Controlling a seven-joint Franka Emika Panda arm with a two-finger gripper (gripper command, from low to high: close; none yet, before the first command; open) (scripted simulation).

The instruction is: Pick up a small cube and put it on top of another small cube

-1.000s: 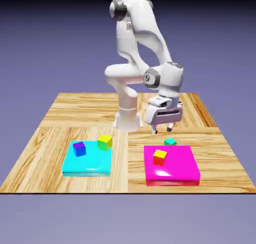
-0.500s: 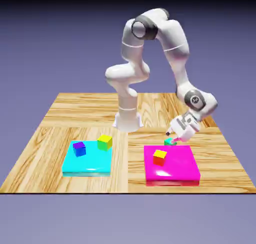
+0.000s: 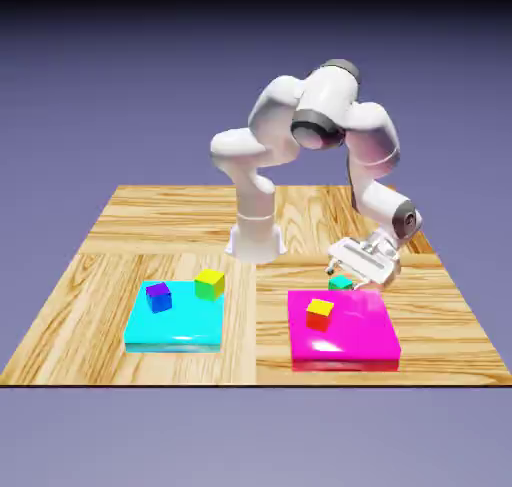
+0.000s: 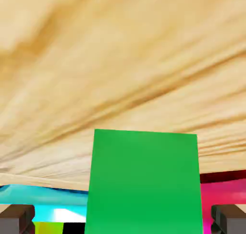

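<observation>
Green cube: the teal-green cube (image 3: 341,283) sits on the wooden desk (image 3: 240,368), just beyond the magenta slab (image 3: 345,347), low enough for the slab's edge to mask part of it from where I stand.
Pincer: released, its tips (image 4: 123,218) spread wide on either side of the green cube, with a gap showing at each; nothing is gripped.
White arm: the arm (image 3: 330,105) bends over and down, the hand steeply tilted, probably to get its fingers around the cube from the side without knocking the slab.
Magenta slab: carries the red cube (image 3: 319,317) with a yellow top; the slab likely serves as a raised stand.
Cyan slab: the slab (image 3: 172,327) bears the blue cube (image 3: 159,298) and the yellow-green cube (image 3: 209,285), set apart, so either top looks free to build on. Which cube is meant as the base, I can't tell.
Writing: no readable brand or label anywhere.
</observation>
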